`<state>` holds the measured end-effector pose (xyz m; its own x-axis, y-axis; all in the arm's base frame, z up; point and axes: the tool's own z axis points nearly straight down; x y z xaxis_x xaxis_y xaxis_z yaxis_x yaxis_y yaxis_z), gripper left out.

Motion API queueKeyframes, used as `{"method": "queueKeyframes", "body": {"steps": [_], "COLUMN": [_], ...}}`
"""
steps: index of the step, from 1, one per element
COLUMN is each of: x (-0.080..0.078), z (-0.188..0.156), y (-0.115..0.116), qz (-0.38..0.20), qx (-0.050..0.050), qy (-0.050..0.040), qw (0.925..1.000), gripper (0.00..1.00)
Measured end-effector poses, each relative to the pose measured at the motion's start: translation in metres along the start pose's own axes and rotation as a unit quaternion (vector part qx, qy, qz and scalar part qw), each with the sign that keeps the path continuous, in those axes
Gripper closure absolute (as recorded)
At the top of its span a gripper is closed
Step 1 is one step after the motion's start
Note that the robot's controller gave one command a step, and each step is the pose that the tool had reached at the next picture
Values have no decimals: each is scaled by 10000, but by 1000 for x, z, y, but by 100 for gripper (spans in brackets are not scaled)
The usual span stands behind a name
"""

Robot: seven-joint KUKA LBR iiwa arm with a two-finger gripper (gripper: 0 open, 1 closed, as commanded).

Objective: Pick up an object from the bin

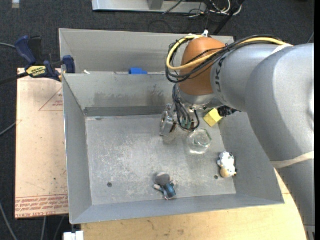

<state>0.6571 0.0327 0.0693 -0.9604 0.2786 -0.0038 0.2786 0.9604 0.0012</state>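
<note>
Gripper (169,125): low over the bin floor, near the foot of the back wall. Nothing shows in its grasp, and whether it stands open or closed cannot be told from this angle.
Nearest thing: a small clear glassy piece (199,141), just beside the gripper on its right, resting on the floor.
Handling, as a guess: it looks like a little cup or dome, though its outline is faint. It is probably light, stiff and slick, and could squirt out of a pinch or crack under a hard one.
Where to grip: across its narrow width, or over a rim if it has one, closing gently and squarely.
Next out: a yellow block (213,118) under the wrist, near the clear piece but apart from it.
Further out: a white-and-tan toy figure (226,165) by the right wall, and a grey-and-blue thing (165,185) near the front wall, both well apart from the gripper.
Surface: the bin (120,149) has a bare, scuffed metal floor that is flat and hard, so things will likely slide when nudged.
Room: the floor to the left is open. The sloping walls and the bulky arm (270,94) crowd the right side.
</note>
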Motion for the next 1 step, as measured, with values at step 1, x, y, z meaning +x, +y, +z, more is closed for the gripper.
{"method": "queueKeyframes", "body": {"steps": [1], "x": [1], "z": [-10], "y": [-1], "qz": [-211], "qx": [7], "qy": [26], "qw": [9998], "gripper": [100]}}
